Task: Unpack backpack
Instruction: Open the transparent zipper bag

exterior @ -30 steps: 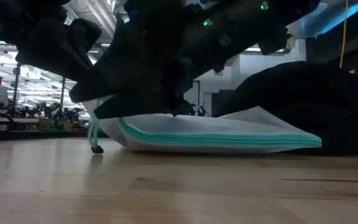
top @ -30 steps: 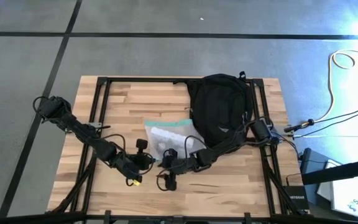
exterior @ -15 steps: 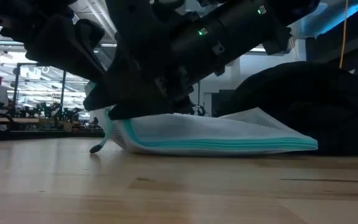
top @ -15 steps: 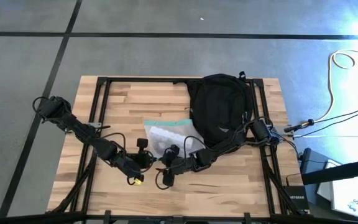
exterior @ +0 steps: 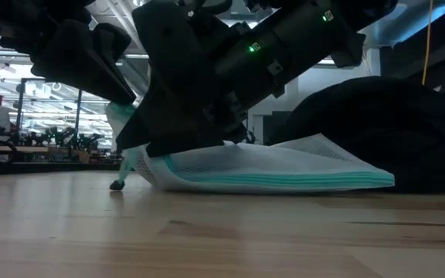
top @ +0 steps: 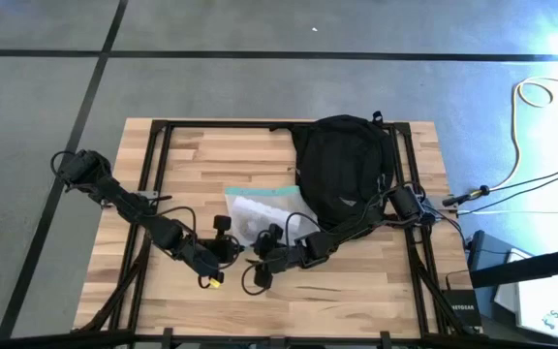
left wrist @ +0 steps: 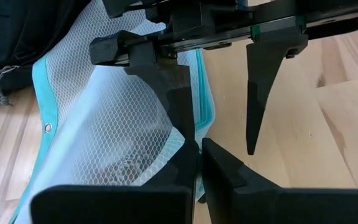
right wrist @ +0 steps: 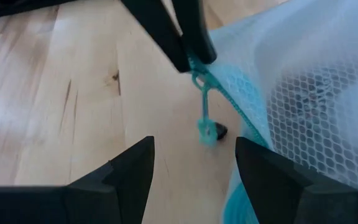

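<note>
The left claw [left wrist: 197, 152] is clenched on the teal edge of a clear mesh pouch [left wrist: 114, 134], its two dark fingers [left wrist: 182, 163] pressed together over the pouch's corner near the front middle of the tabletop [top: 356, 286]. In the right wrist view the same left claw [right wrist: 194, 53] pinches the teal binding, and a short teal pull cord [right wrist: 205, 121] hangs from that corner down to a small dark tip that rests on the wood.

The right claw [right wrist: 194, 165] hovers just beside that corner with its fingers [right wrist: 126, 171] released and apart, the cord showing between them; it grips nothing. In the left wrist view the right claw [left wrist: 219, 93] points down at the pouch's edge, one finger over the mesh and the other over bare wood. From above, the left claw [top: 229, 248] and the right claw [top: 257, 258] meet close together at the pouch's near end.

In the low view the pouch [exterior: 276, 166] lies on the tabletop [exterior: 222, 232] with its gripped corner lifted slightly and the cord [exterior: 123, 171] dangling to the wood. The pouch [top: 260, 208] lies just left of the backpack.

The backpack [top: 342, 170] lies flat on the far right part of the tabletop, black and oval. The right arm passes beside and over its near end. In the low view it shows as a dark mound [exterior: 385, 131] behind the pouch.
</note>
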### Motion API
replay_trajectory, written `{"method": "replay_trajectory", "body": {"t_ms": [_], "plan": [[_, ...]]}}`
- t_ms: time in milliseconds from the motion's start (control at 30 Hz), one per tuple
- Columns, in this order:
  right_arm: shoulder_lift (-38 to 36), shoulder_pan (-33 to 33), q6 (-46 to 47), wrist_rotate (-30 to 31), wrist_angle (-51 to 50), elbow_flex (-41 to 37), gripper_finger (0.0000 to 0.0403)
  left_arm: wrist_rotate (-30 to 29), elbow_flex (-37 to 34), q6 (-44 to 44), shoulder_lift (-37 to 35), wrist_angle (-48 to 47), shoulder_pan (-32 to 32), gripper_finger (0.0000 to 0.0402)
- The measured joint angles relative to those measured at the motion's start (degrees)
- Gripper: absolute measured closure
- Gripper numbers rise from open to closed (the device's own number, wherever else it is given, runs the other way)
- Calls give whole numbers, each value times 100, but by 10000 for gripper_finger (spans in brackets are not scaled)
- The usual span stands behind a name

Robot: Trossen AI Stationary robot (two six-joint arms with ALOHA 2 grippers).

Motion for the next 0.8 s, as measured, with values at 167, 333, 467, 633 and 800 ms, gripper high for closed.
{"method": "replay_trajectory", "body": {"t_ms": [167, 333, 467, 633, 800], "plan": [[0, -67, 1, 185, 132, -5, 194, 2, 0, 0, 0, 4, 21, 401], [0, -164, 1, 175, 243, -5, 194, -2, 0, -5, 0, 3, 25, 401], [2, -187, 46, 53, 317, -8, 194, 15, 0, -11, 0, 9, 21, 401], [2, -190, 7, 20, 298, -8, 203, 24, 0, -24, 0, 44, 25, 401], [6, -192, -161, 20, 278, -8, 279, 46, 2, -42, 0, 48, 22, 401]]}}
